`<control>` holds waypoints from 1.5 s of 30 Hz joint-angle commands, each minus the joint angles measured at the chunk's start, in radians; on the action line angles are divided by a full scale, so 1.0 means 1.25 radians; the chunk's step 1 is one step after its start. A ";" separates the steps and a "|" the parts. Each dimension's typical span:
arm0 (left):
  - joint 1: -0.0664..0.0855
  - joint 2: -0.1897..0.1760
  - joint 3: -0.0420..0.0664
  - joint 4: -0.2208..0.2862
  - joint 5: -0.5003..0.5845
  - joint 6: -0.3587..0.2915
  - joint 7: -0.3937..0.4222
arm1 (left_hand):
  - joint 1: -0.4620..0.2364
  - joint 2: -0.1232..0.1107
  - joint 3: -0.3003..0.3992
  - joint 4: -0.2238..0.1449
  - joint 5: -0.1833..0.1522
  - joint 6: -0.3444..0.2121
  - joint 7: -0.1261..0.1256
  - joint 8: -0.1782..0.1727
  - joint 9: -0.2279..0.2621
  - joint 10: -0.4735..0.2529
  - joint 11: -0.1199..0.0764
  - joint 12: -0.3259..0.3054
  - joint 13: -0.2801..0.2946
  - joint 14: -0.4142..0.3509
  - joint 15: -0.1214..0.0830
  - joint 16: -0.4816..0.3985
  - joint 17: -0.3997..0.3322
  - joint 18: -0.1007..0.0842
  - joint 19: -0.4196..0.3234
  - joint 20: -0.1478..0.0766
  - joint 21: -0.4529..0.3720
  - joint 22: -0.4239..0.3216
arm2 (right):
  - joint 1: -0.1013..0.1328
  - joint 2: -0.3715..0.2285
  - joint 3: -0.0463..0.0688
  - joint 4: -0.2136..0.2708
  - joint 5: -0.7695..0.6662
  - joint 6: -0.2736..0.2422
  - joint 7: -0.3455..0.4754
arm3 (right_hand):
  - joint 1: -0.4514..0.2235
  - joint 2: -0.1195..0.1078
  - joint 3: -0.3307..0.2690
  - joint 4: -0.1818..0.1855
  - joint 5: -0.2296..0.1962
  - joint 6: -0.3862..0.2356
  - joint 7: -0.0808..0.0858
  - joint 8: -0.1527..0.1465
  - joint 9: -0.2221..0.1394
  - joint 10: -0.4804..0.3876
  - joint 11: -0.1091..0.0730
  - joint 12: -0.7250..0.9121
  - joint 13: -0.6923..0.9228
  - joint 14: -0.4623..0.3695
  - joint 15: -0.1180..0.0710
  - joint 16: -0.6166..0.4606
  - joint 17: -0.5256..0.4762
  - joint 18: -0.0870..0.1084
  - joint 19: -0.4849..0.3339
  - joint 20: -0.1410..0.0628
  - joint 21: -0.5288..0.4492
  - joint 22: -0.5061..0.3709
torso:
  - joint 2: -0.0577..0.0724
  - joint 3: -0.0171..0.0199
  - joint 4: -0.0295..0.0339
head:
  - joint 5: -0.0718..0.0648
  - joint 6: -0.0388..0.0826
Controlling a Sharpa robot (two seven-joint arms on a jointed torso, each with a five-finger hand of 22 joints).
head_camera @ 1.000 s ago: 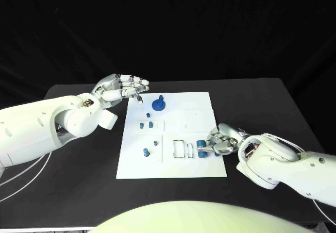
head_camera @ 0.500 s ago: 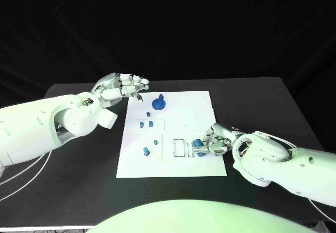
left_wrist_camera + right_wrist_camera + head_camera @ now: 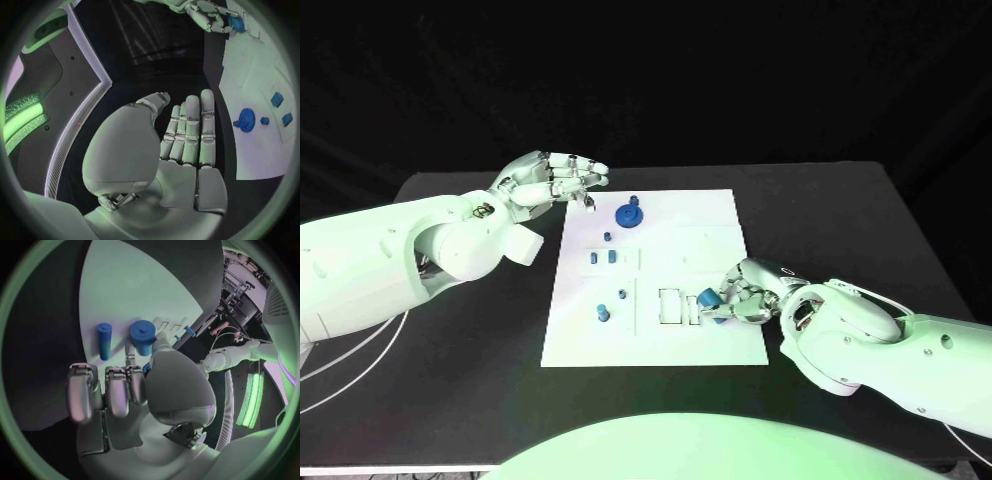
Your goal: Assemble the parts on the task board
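Black table (image 3: 473,330): a flat white rectangular task board (image 3: 704,215) lay at its middle, long side running away from the robot.

Task board, far end: a round blue gear-shaped part (image 3: 629,214) with a raised hub stood near the left edge; a small blue peg (image 3: 606,237) stood just nearer than it. Middle left: two short blue pegs (image 3: 599,257) stood side by side in a recessed panel. Near left: a blue peg (image 3: 619,294) and a blue cylinder (image 3: 602,313) stood close together. Near middle: a row of narrow rectangular slots (image 3: 679,305) outlined in grey.

Right hand (image 3: 744,296): it hung over the board's near right edge, beside the slots, fingers curled in around a small blue cylindrical part (image 3: 711,298). In the right wrist view a blue round-topped cylinder (image 3: 142,336) stood at the fingertips (image 3: 130,349), touching them, with a slimmer blue cylinder (image 3: 104,340) standing just beside it on the white surface.

Left hand (image 3: 557,180): it hung above the table just off the board's far left corner, fingers nearly straight and close together, holding nothing. In the left wrist view its fingers (image 3: 190,132) stood nearly straight and close together, with the palm bare.
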 commanded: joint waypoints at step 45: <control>0.000 0.002 0.000 -0.001 0.007 0.016 0.002 | -0.004 0.000 0.002 0.002 -0.003 0.002 -0.001 0.002 0.000 0.004 0.003 -0.005 -0.001 -0.002 0.003 -0.003 0.001 0.012 0.002 0.001 -0.004 -0.002 | 0.043 0.093 0.005 -0.008 0.189 0.043 -0.012 | -0.061 0.040 -0.014 0.005 0.000 0.009 -0.004 0.008 -0.002 0.025 -0.006 -0.017 0.125 0.067 -0.006 0.000 0.138 -0.007 0.068 -0.006 0.000 0.188 | 0.002 0.0014 -0.0004 | 0.012 -0.003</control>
